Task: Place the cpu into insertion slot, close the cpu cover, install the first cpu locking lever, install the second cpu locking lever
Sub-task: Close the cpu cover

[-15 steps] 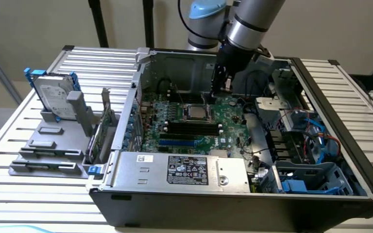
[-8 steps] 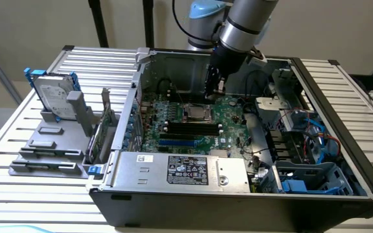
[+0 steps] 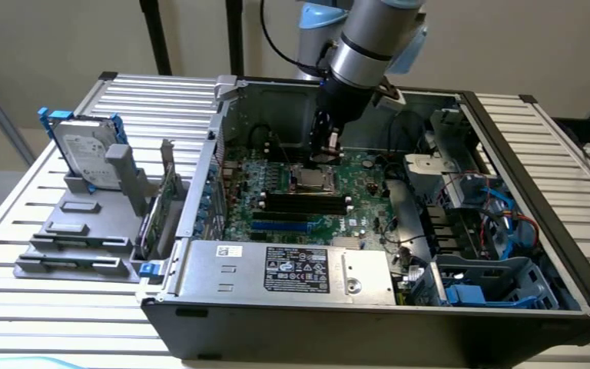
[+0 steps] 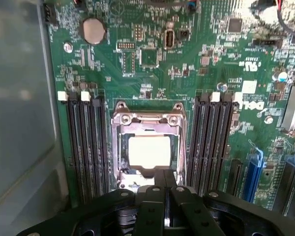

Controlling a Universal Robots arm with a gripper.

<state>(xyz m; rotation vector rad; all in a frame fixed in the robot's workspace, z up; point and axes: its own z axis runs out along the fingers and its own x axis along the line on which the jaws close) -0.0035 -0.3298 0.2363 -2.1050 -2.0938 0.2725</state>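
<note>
Wrist view shows the green circuit board (image 4: 152,73), then the insertion slot (image 4: 115,147), its thin cpu cover (image 4: 148,119) lying over the light, likely fragile cpu (image 4: 148,149), best held by its edges, and the tool (image 4: 164,186) clenched empty beside it.

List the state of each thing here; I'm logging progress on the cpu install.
cpu, lying flat in the cover's cut-out, metal face up.
cpu cover, down, framing the cpu.
memory slots, empty.
computer case, on its side, open.
hard drive, outside the case, upright in a grey holder.
gripper, shut, tips at the cover's edge.
</note>
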